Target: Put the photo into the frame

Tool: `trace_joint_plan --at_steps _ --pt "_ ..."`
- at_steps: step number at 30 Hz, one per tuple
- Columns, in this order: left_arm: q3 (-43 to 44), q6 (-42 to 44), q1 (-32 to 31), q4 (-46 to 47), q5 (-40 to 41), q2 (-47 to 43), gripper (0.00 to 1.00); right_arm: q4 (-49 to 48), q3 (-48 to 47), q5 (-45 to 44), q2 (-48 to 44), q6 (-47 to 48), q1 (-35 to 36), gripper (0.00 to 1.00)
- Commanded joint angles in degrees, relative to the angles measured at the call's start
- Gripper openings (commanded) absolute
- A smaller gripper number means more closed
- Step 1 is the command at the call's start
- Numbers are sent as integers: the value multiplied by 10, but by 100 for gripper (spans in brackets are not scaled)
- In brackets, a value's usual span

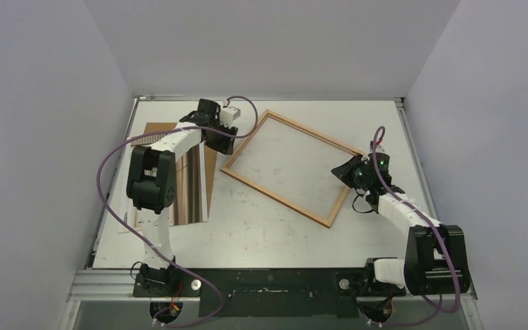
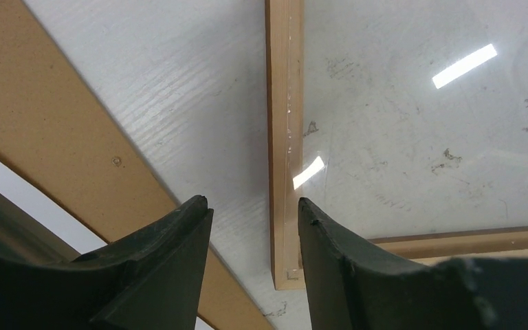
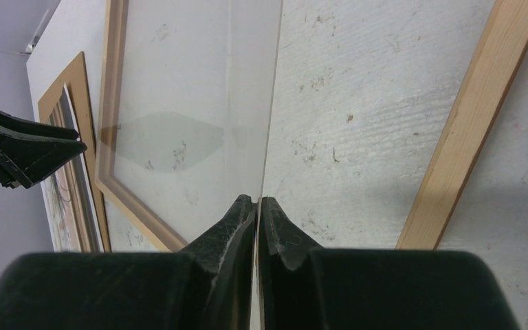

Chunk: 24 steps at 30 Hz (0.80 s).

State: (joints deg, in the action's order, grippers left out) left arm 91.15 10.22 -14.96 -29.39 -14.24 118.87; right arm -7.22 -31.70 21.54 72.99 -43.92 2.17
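The frame (image 1: 247, 141) lies tilted on the table's middle, a narrow light-wood border. My left gripper (image 1: 225, 141) is at its left corner. In the left wrist view its jaws (image 2: 254, 206) stand open astride the corner rail (image 2: 285, 137); the right finger is against the rail and the left finger is apart from it. My right gripper (image 1: 349, 173) is at the frame's right side, shut (image 3: 256, 199) on the thin edge of the clear pane (image 3: 179, 103), which is lifted off the right rail (image 3: 467, 124). The photo (image 1: 192, 185) lies face up under the left arm.
A plain brown fibreboard sheet (image 1: 210, 161) lies under the photo, close to the frame's left corner, and shows in the left wrist view (image 2: 55, 137). Grey walls close in the table on three sides. Purple cables loop over both arms.
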Motion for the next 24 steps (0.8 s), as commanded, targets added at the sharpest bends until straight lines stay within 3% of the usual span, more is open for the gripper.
trace_joint_plan --at_steps 1,24 --pt "-7 11 -5 21 -2 -3 48 -37 -18 -18 2 15 -8 5" --pt "-19 19 -14 21 -5 -15 46 -26 -12 5 10 27 -35 5"
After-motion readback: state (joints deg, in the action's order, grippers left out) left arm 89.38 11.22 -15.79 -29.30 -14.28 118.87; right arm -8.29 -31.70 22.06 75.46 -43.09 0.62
